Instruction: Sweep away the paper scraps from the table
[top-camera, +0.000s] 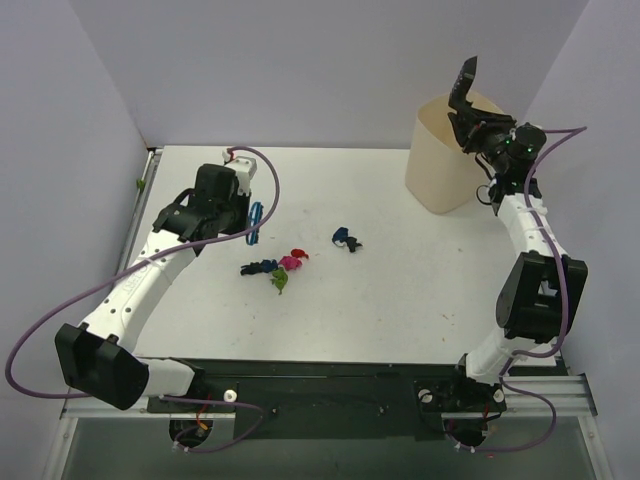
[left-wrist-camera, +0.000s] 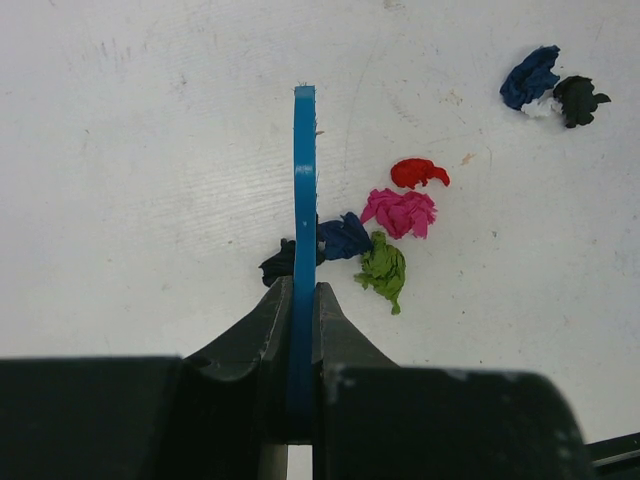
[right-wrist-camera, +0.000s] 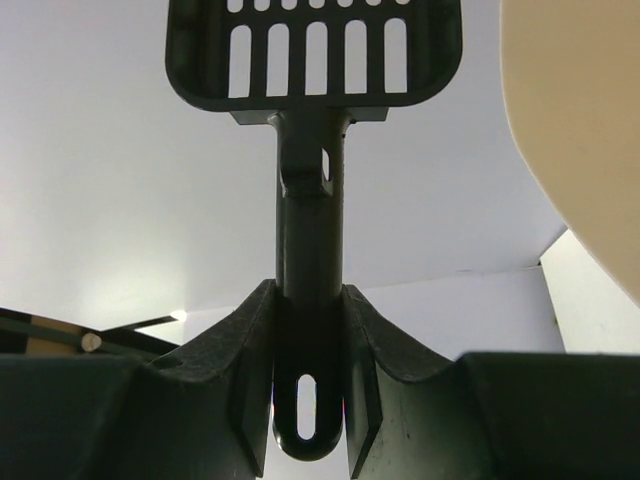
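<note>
Paper scraps (top-camera: 290, 264) lie in two small clusters near the middle of the white surface (top-camera: 400, 300). We see the left end effector (left-wrist-camera: 303, 295) clenched on the blue brush (left-wrist-camera: 304, 170), held well above the table. The right end effector (right-wrist-camera: 310, 300) grasps the black slotted scoop (right-wrist-camera: 312, 60) by its handle, held up at the rim of the beige bin (top-camera: 440, 165).

From above the near edge we see the whole table (top-camera: 400, 315), our left wrist view looks closely down on the paper scraps (left-wrist-camera: 400, 213) lying mid-frame in the overhead view, and our right wrist view faces upward along the scoop (right-wrist-camera: 310, 200).
</note>
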